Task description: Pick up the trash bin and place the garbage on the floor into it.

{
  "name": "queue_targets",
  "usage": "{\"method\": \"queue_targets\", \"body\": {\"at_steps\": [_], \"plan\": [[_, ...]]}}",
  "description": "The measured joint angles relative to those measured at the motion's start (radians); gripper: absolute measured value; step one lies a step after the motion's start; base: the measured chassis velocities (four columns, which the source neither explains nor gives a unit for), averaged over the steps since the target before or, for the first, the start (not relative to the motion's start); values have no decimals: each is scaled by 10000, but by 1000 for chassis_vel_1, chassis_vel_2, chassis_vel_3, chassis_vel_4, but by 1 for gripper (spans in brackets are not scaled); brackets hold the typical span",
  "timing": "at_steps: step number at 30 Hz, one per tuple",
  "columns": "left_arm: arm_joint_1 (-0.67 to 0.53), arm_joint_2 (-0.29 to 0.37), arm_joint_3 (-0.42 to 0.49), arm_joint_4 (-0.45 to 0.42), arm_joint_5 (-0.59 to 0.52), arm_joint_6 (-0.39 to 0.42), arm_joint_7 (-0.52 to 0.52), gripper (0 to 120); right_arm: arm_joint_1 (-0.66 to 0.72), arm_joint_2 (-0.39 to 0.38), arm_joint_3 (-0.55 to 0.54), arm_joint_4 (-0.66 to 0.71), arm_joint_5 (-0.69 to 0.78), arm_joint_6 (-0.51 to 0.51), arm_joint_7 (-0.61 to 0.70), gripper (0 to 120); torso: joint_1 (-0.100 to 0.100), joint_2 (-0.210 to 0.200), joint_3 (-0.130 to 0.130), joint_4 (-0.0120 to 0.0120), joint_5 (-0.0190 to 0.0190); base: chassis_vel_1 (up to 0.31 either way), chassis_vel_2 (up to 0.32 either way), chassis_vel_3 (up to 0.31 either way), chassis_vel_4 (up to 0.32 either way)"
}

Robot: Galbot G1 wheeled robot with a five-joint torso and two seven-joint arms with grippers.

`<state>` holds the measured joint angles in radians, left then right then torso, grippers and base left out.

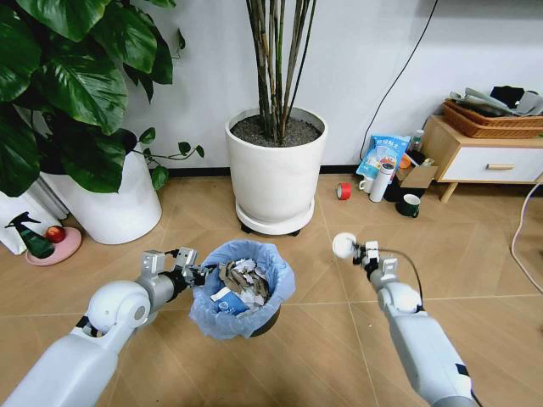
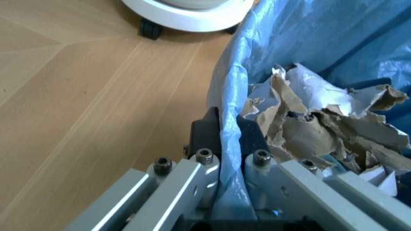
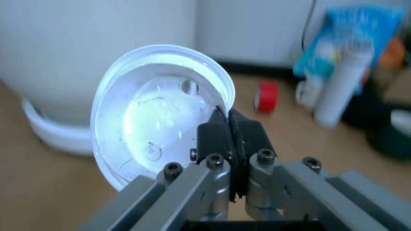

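We hold the small round dark trash bin, lined with a crinkly light-blue plastic bag, up off the light brown herringbone wooden floor with our left hand. That hand is clamped on the bin's rim, one finger inside and one outside, with the bag film pinched between them, as the left wrist view shows. Gripping at the rim keeps the mouth of the bin open and facing up, so litter can be dropped straight in. Torn brown paper and crumpled white scraps already lie inside.

Our right hand hovers to the right of the bin, level with its rim and somewhat apart from it. It is closed on the edge of a white round plastic disc, a lid-like piece of garbage, held edge-on between the fingertips. We judge this piece is on its way to the bin, since it still needs to come over the open mouth before release.

A large white plant pot stands just behind the bin.
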<state>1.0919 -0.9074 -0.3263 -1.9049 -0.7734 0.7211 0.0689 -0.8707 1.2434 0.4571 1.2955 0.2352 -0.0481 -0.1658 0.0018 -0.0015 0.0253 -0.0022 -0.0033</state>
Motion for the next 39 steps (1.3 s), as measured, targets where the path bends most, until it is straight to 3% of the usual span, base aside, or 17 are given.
{"method": "queue_targets", "body": {"at_steps": [4,7,13,18,20,22,30,34,37,39], "plan": [[-85,-2,57,-4,-35,0,0,0,23,-525,-358,1258,731,-383,15,0,0,0,1,1,5,0,0,0,0],[-227,-4,131,-5,-84,0,0,0,189,-1586,-1126,2831,1953,-948,-12,0,0,0,1,-3,5,0,0,0,0],[-369,-46,250,-1,-115,4,-5,0,458,-2253,-1970,3916,2710,-1325,-59,0,0,0,1,-2,2,0,0,0,0],[-508,-110,371,20,-171,28,-45,0,881,-2793,-3092,4976,3321,-1663,-88,0,0,0,1,0,-1,0,0,0,0],[-582,-121,414,51,-202,42,-66,0,1347,-3059,-4186,5684,3740,-1985,-61,0,0,0,1,-1,1,0,0,0,0],[-634,-120,422,71,-231,55,-68,0,1764,-3060,-5326,5962,3828,-2165,15,0,0,0,2,1,3,0,0,0,0],[-695,-93,338,123,-280,68,-51,0,1925,-3117,-6516,6223,3737,-2528,-18,0,0,0,2,-1,3,0,0,0,0],[-694,-88,306,153,-279,68,-30,0,1912,-3150,-6592,6302,3661,-2618,-48,7,0,0,1,-2,1,0,0,0,0],[-722,-93,306,212,-278,68,2,0,1877,-3152,-6628,6331,3626,-2635,40,23,0,0,1,-1,1,0,0,0,0],[-755,-104,320,239,-278,68,8,0,1864,-3148,-6628,6335,3623,-2635,70,28,0,0,1,-1,3,0,0,0,0]]}}
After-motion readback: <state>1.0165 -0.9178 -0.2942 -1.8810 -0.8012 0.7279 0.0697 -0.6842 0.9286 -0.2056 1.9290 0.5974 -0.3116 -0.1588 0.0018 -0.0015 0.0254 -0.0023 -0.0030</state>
